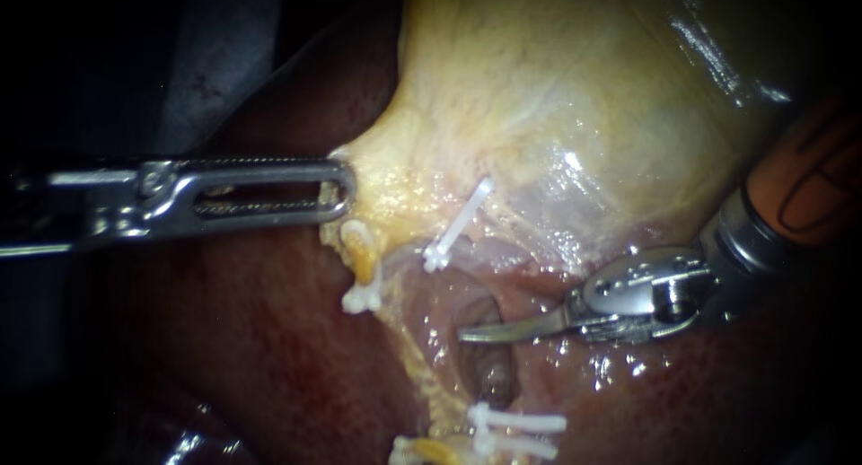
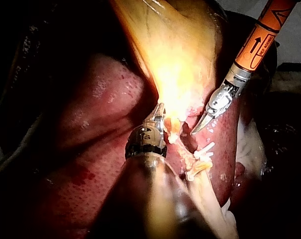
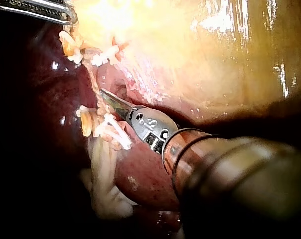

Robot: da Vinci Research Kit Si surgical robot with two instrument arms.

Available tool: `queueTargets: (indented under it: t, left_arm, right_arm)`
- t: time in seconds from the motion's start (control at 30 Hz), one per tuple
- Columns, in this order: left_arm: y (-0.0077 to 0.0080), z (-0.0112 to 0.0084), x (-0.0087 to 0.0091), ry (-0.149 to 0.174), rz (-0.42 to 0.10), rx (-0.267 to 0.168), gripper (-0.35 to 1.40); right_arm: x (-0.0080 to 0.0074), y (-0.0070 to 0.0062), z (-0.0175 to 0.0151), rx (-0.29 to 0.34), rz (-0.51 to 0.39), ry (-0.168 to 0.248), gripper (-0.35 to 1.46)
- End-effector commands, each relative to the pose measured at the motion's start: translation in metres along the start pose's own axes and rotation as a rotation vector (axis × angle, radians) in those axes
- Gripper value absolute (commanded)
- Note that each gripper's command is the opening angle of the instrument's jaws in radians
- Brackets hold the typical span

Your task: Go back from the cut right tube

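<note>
My left instrument (image 1: pixel 338 192) comes in from the left, its long slotted jaws shut on the yellow edge of the gallbladder (image 1: pixel 557 97) and holding it up. My right instrument (image 1: pixel 473 335) lies low on the right with its thin curved jaws shut and empty. Their tip sits just above the dark open end of the cut right tube (image 1: pixel 494 380). A white clip (image 1: pixel 458 224) sits on the tube's upper stump and two white clips (image 1: pixel 514 424) on its lower part. In the right wrist view the shut jaws (image 3: pixel 109 96) lie between those clip groups.
Dark red liver (image 1: pixel 224 357) fills the lower left and lies under both instruments. Another clipped stump (image 1: pixel 363 293) hangs just under my left instrument's jaws. Wet, glistening tissue lies beneath the right instrument's wrist (image 1: pixel 646 290).
</note>
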Motion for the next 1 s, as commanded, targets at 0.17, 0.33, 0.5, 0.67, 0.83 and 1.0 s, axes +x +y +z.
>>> queueTargets:
  t: [0.17, 0.33, 0.5, 0.67, 0.83, 1.0]
  left_arm:
    - [0.0000, 0.0000, 0.0000, 0.000, 0.000, 0.000, -0.35]
    - [0.0000, 0.0000, 0.0000, 0.000, 0.000, -0.001, -0.35]
    - [0.0000, 0.0000, 0.0000, 0.000, 0.000, -0.001, -0.35]
    - [0.0000, 0.0000, 0.0000, 0.000, 0.000, -0.001, -0.35]
    - [0.0000, 0.0000, 0.0000, 0.000, 0.000, -0.001, -0.35]
    - [0.0000, 0.0000, 0.0000, 0.000, 0.000, -0.001, -0.35]
  right_arm:
    - [0.0001, 0.0000, 0.0000, 0.000, 0.000, 0.000, -0.35]
    - [0.0001, -0.0001, 0.0000, 0.001, -0.001, 0.000, -0.35]
    - [0.0001, -0.0001, 0.0000, 0.005, -0.001, -0.001, -0.35]
    - [0.0001, -0.0001, 0.0000, 0.004, 0.000, -0.001, -0.03]
    - [0.0002, -0.0001, 0.0001, 0.008, 0.005, 0.008, 0.39]
    - [0.0002, 0.0000, 0.0001, 0.010, -0.001, 0.014, 0.57]
